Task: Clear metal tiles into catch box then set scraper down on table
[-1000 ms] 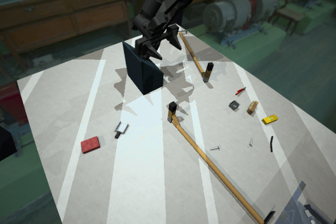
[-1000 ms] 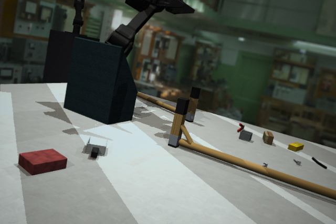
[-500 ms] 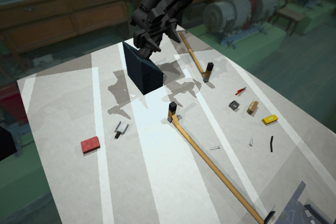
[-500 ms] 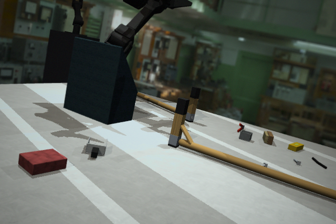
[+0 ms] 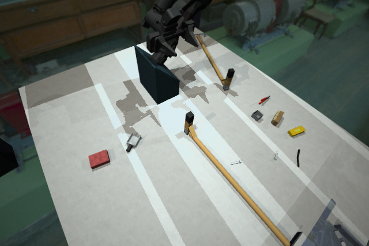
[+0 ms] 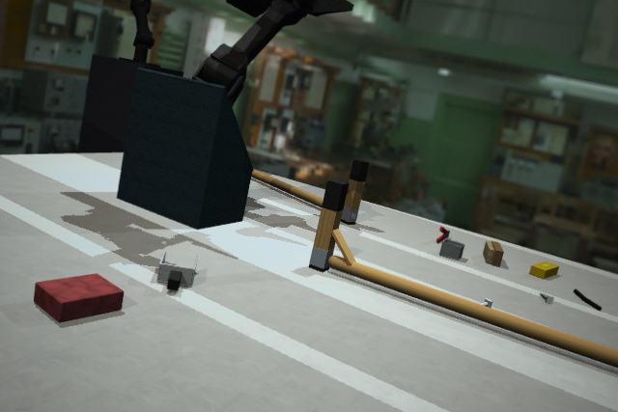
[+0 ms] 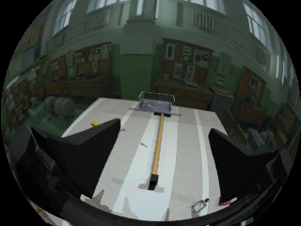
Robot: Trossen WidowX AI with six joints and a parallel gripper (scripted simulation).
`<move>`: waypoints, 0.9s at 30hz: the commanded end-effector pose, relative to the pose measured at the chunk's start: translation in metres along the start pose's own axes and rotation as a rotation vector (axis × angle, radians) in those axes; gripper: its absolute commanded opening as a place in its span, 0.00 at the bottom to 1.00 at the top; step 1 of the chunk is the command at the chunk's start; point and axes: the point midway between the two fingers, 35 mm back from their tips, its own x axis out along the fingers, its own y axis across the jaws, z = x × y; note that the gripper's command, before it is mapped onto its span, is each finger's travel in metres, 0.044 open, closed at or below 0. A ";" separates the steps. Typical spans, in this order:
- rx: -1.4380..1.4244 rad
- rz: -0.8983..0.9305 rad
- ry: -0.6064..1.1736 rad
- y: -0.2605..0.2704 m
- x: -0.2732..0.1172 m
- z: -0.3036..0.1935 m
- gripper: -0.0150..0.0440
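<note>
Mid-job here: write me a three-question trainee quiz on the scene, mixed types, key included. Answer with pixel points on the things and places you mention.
1. True or false: the gripper (image 5: pixel 184 46) (image 6: pixel 335 4) (image 7: pixel 167 128) is shut on the long scraper (image 5: pixel 238 188) (image 6: pixel 449 301) (image 7: pixel 158 146).
2. Multiple choice: which thing lies nearest the red block (image 5: pixel 99 159) (image 6: pixel 78 297)? A) yellow block B) clamp-like tool (image 5: pixel 133 141) (image 6: pixel 176 273) (image 7: pixel 199 205) C) black rod
3. Fill in: the long scraper's upright grip has a ____ top.

Key: 1 false; 2 B; 3 black

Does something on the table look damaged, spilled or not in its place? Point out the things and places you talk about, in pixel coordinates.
Nothing looks spilled or damaged. The long scraper (image 5: pixel 235 184) (image 6: pixel 449 297) (image 7: pixel 159 146) and the red block (image 5: pixel 99 159) (image 6: pixel 78 296) lie flat, and nothing stands out as odd.
</note>
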 end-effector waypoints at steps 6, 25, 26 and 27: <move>0.000 0.005 0.002 0.001 0.000 0.000 1.00; 0.063 -0.006 0.098 -0.006 0.041 -0.036 1.00; 0.065 -0.007 0.107 -0.007 0.044 -0.039 1.00; 0.067 -0.007 0.116 -0.007 0.046 -0.043 1.00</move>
